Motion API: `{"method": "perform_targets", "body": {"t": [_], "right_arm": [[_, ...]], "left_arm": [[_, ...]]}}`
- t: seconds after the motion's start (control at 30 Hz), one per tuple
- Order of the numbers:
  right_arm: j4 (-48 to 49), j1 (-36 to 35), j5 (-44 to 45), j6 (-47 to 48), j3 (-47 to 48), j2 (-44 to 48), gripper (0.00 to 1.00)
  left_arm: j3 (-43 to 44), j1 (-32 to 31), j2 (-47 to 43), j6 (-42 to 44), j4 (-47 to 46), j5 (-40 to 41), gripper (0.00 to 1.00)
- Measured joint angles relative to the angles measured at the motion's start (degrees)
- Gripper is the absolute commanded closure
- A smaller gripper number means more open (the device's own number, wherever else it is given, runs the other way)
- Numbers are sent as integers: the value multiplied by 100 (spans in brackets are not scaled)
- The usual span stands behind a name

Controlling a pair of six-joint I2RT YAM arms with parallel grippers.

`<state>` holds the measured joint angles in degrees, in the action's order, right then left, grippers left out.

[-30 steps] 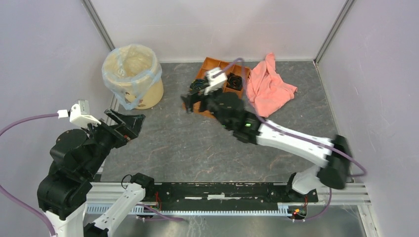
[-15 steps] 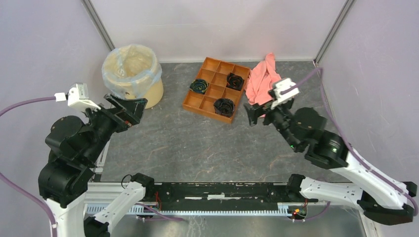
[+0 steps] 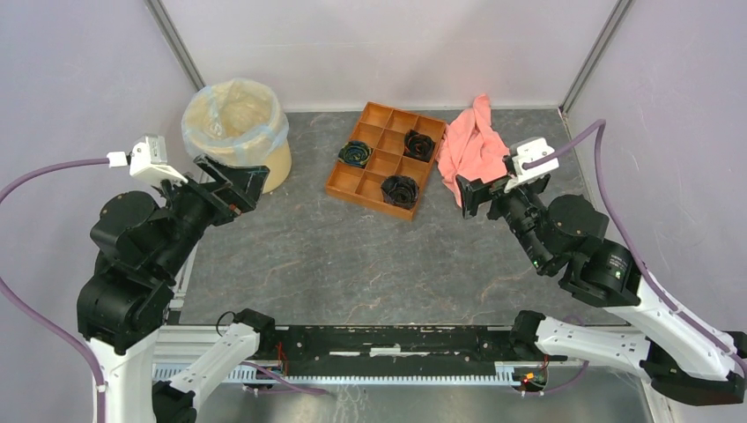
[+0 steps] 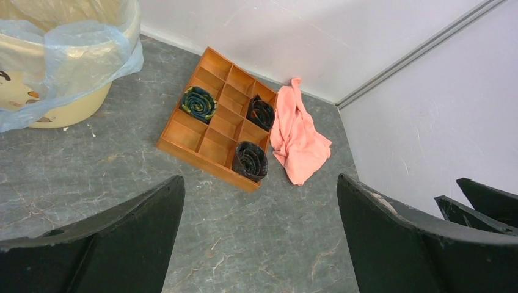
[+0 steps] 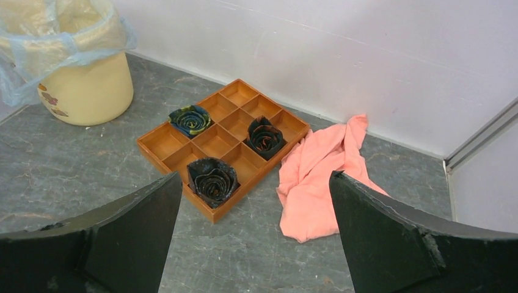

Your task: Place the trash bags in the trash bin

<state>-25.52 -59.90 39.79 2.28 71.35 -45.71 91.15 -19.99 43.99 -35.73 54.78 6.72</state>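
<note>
Currently the trash bag (image 3: 262,137) sits in the trash bin (image 3: 275,167). Its filmy blue-grey plastic lines the inside, and its crinkled rim is folded out over the bin's lip and hangs down the tan side. The bin stands upright in the far left corner of the worktop (image 3: 352,256).

Your left hand (image 3: 233,182) is raised off the worktop, near the bin on its near right side and apart from it. Its fingers are spread wide. The left wrist view shows grey worktop, the tray and the pink cloth between them.

Your right hand (image 3: 484,187) is on the right side, raised too, its fingers likewise wide apart. From above it overlaps the near edge of the pink cloth (image 3: 476,145). The right wrist view shows the cloth lying below and beyond the fingers, not touched.

The orange tray (image 3: 349,182) lies between the bin and the cloth, set at an angle, with twelve compartments in three rows.
- One dark roll (image 3: 356,154) sits in the compartment nearest the bin.
- A second roll (image 3: 419,144) sits in a compartment on the cloth side.
- A third roll (image 3: 399,188) sits in the near corner compartment.

The cloth is crumpled, one tail reaching toward the back wall. Its left edge is just beside the tray's right corner; whether they touch, I cannot tell.
</note>
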Motion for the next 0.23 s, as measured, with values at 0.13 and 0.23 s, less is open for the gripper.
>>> {"method": "perform_targets", "body": {"t": [0.13, 0.23], "right_arm": [[66, 0, 39, 24, -87, 22, 2], [229, 0, 26, 55, -345, 162, 2]], "left_arm": [[13, 0, 0, 2, -9, 4, 0], [15, 0, 0, 2, -9, 7, 0]]}}
